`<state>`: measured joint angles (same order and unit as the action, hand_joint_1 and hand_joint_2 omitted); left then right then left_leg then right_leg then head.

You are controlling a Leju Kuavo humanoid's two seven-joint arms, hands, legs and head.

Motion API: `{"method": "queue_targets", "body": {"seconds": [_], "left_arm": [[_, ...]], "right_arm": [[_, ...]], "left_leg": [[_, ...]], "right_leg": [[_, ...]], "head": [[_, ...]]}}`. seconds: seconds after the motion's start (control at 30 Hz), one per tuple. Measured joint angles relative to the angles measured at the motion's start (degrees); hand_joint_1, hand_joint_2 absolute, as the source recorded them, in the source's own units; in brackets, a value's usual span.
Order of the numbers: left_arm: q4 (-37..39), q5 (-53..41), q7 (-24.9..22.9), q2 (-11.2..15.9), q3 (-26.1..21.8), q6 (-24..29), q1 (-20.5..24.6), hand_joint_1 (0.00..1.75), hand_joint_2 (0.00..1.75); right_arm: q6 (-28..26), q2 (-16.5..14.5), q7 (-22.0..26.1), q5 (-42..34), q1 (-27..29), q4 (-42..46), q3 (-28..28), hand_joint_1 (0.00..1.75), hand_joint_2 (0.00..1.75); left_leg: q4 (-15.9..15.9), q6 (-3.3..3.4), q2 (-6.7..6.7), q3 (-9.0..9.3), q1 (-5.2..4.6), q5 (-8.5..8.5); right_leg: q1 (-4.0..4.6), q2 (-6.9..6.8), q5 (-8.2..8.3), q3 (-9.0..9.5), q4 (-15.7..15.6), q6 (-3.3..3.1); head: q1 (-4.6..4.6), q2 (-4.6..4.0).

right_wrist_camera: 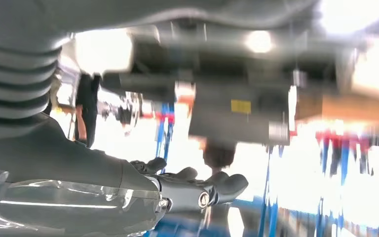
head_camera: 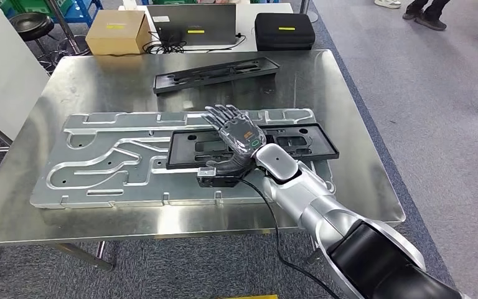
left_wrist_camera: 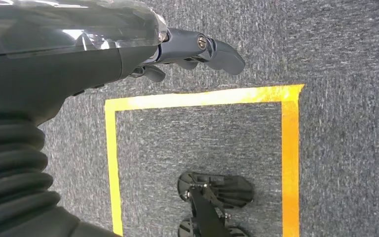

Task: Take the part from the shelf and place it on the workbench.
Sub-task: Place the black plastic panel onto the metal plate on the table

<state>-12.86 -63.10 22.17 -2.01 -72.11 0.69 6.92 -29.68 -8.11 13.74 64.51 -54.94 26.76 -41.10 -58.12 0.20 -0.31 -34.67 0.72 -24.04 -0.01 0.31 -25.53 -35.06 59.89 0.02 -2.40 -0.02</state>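
Observation:
A long black plastic part (head_camera: 300,144) lies flat on a large machined aluminium plate (head_camera: 109,159) on the steel workbench (head_camera: 68,81). My right hand (head_camera: 238,134) stretches palm down over the left half of this part, fingers spread and straight, thumb by the part's near edge; nothing is gripped. In the blurred right wrist view the fingers (right_wrist_camera: 205,190) stick out with nothing in them. A second black part (head_camera: 215,73) lies farther back on the bench. My left hand (left_wrist_camera: 192,49) hangs over the carpet and holds nothing, its fingers loosely extended.
Behind the bench stand a cardboard box (head_camera: 117,31), a grey laptop (head_camera: 192,25) with cables and a black case (head_camera: 284,30). A stool (head_camera: 31,25) is at the back left. A person's feet (head_camera: 423,12) are at the far right. Yellow tape (left_wrist_camera: 202,98) marks the floor.

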Motion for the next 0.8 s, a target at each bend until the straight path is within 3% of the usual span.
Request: {"method": "queue_targets", "body": {"seconds": [0.07,0.17,0.2,0.27,0.33,0.37,0.4,0.43,0.5,0.53,0.67,0.73,0.8], "left_arm": [[0.0,0.4,0.1,-0.1,0.0,0.1,-0.1,0.0,0.0],[0.0,1.0,0.5,-0.1,0.0,0.1,-0.6,0.0,0.0],[0.1,1.2,0.7,-0.2,0.0,0.1,-0.8,0.0,0.0],[0.1,1.6,1.0,-0.2,0.0,0.2,-1.1,0.0,0.0],[0.1,1.9,1.2,-0.2,-0.1,0.2,-1.5,0.0,0.0],[0.1,2.1,1.3,-0.2,-0.2,0.2,-1.7,0.0,0.0],[0.1,2.2,1.4,-0.2,-0.3,0.3,-1.9,0.0,0.0],[0.1,2.5,1.5,-0.2,-0.4,0.3,-2.1,0.0,0.0],[0.1,3.3,1.9,-0.2,-0.8,0.1,-2.1,0.0,0.0],[0.1,3.7,2.1,-0.2,-0.9,-0.1,-2.2,0.0,0.0],[0.1,5.3,2.8,-0.4,-2.0,-0.6,-2.9,0.0,0.0],[0.1,6.0,2.8,-0.6,-2.7,-0.3,-3.0,0.0,0.0],[0.1,6.5,2.8,-0.7,-3.4,0.2,-3.1,0.0,0.0]], "right_arm": [[-1.0,0.7,0.1,0.7,0.5,3.6,1.4,0.0,0.0],[-1.9,2.5,0.5,1.4,2.4,11.1,3.9,0.0,0.0],[-2.3,3.2,0.7,1.5,3.2,13.8,4.7,0.0,0.0],[-3.6,5.0,1.1,1.7,5.3,19.4,6.4,0.0,0.0],[-5.1,7.2,1.3,2.2,8.4,25.1,8.4,0.0,0.0],[-5.8,8.2,1.3,2.6,10.2,28.0,9.6,0.0,0.0],[-6.5,9.3,1.3,3.2,12.0,31.3,11.0,0.0,0.0],[-7.3,10.3,1.2,4.0,13.9,34.6,12.6,0.0,0.0],[-9.0,12.2,1.1,5.0,18.2,41.5,16.2,0.0,0.0],[-9.5,13.2,1.4,4.9,20.8,45.1,18.4,0.0,0.0],[-10.2,16.7,6.1,-0.3,32.6,58.6,29.0,0.0,0.0],[-10.3,17.7,10.3,-5.2,38.9,64.0,35.6,0.0,0.0],[-10.4,18.1,14.2,-10.5,45.6,67.8,42.4,0.0,0.0]], "left_leg": [[0.0,-0.58,-0.02,-0.1,-0.1,0.02],[-0.9,-1.48,-0.02,-0.46,-0.03,-0.9],[-3.1,-1.78,0.01,-1.32,0.02,-2.26],[-10.5,-2.3,0.06,-4.56,0.15,-6.1],[-16.1,-2.54,0.07,-7.16,0.22,-7.92],[-15.7,-2.53,0.08,-6.91,0.24,-7.14],[-12.9,-2.42,0.09,-5.46,0.25,-5.37],[-8.5,-2.21,0.08,-3.25,0.25,-3.29],[-1.3,-1.52,-0.02,0.56,0.06,-1.03],[0.2,-1.14,-0.11,1.37,-0.07,-0.93],[0.9,0.44,-0.38,1.99,-0.01,-0.95],[1.3,1.0,-0.36,2.19,0.15,-0.63],[1.2,1.17,-0.45,1.99,0.12,-0.55]], "right_leg": [[0.29,0.04,0.15,0.51,-1.3,-0.42],[-0.09,-0.06,0.6,0.78,-2.0,-1.33],[-0.27,-0.11,0.75,0.91,-2.3,-1.6],[-0.29,-0.22,0.75,0.98,-2.4,-1.86],[-0.22,-0.35,0.65,1.04,-2.3,-1.88],[-0.2,-0.37,0.59,1.11,-2.3,-1.82],[-0.2,-0.35,0.48,1.25,-2.3,-1.72],[-0.2,-0.33,0.34,1.43,-2.3,-1.56],[-0.04,-0.34,0.06,1.66,-2.2,-1.08],[0.03,-0.39,-0.05,1.72,-2.2,-0.78],[-0.06,-0.48,-1.05,1.97,-1.6,0.64],[-0.25,-0.27,-4.4,0.0,3.3,1.3],[-0.35,-0.23,-8.52,-3.7,11.2,1.75]], "head": [[0.0,0.0],[-0.01,0.0],[-0.01,0.0],[-0.01,0.0],[0.0,0.0],[0.0,0.0],[0.0,0.0],[0.0,0.0],[0.0,0.0],[0.0,0.0],[0.0,0.0],[0.0,0.0],[0.0,0.0]]}}
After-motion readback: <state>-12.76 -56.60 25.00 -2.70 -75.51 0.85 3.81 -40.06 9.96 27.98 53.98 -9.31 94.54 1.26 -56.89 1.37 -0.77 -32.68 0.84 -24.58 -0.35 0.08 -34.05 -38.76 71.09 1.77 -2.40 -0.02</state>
